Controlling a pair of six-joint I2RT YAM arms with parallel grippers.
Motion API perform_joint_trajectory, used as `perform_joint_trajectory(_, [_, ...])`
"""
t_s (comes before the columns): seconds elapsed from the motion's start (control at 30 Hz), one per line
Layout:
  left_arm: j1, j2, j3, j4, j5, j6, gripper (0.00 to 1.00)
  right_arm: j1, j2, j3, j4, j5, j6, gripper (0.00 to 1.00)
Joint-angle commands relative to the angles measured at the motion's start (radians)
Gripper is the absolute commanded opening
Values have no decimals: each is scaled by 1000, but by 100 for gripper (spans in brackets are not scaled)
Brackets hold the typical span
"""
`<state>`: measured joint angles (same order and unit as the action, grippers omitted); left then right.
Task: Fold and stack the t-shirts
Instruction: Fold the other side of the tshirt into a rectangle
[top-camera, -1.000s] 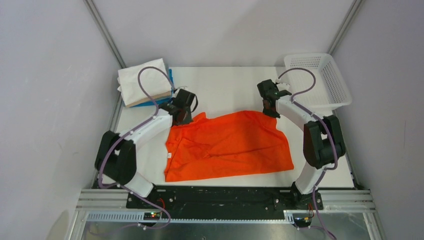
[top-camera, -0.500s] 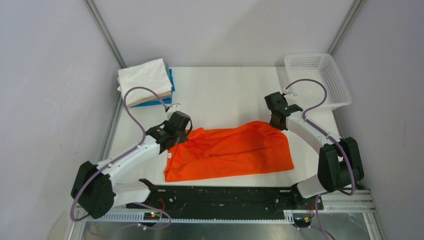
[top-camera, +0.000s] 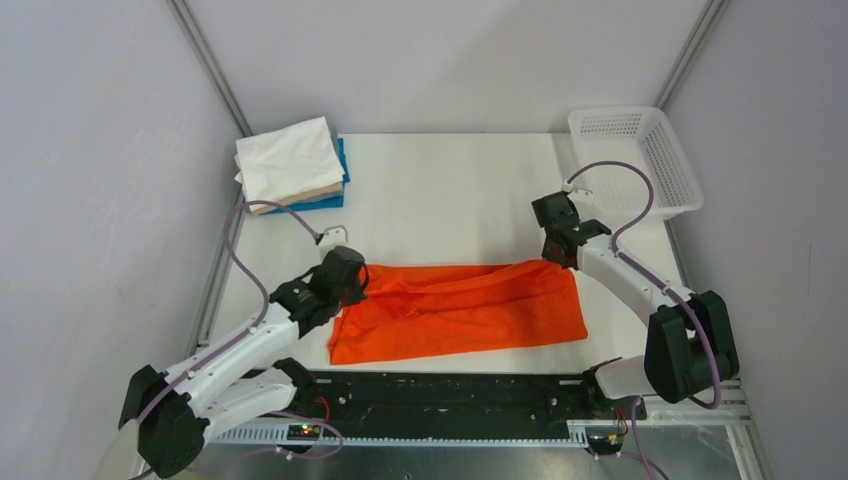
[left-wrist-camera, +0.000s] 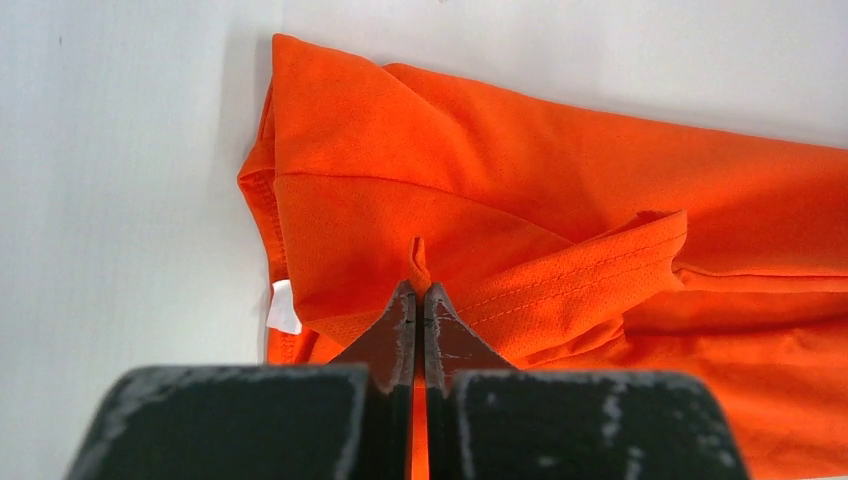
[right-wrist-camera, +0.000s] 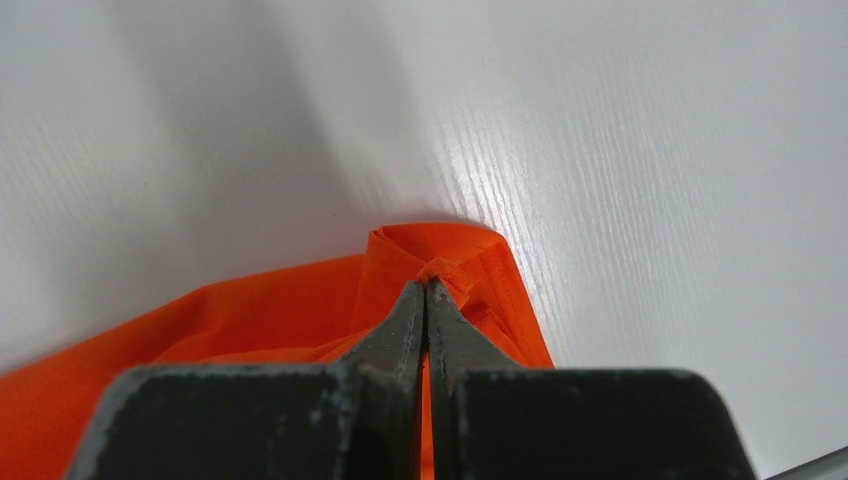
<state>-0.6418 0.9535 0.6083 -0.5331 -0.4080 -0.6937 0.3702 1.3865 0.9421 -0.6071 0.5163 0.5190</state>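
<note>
I have the left gripper (left-wrist-camera: 418, 297) clenched on a pinch of the orange t-shirt (top-camera: 460, 310) at its left end. The right gripper (right-wrist-camera: 427, 293) is clenched on the hem corner at its right end. The shirt lies as a long band along the near edge of the table (top-camera: 450, 190). The pile of folded shirts (top-camera: 292, 165) sits at the far left corner. I judge the cloth light, limp and slightly slick: take hold at stitched hems and corners, not mid-panel.
</note>
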Motion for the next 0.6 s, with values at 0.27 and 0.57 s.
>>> perform_joint_trajectory(0.27, [-12,-81,-11,20,-10,-19,0,39,-102,-10,286,71,-336,3])
perform_joint_trajectory(0.57, [-13,-32,29,21,-48,-34,0,-7,-38,-12,487,-59,-542,3])
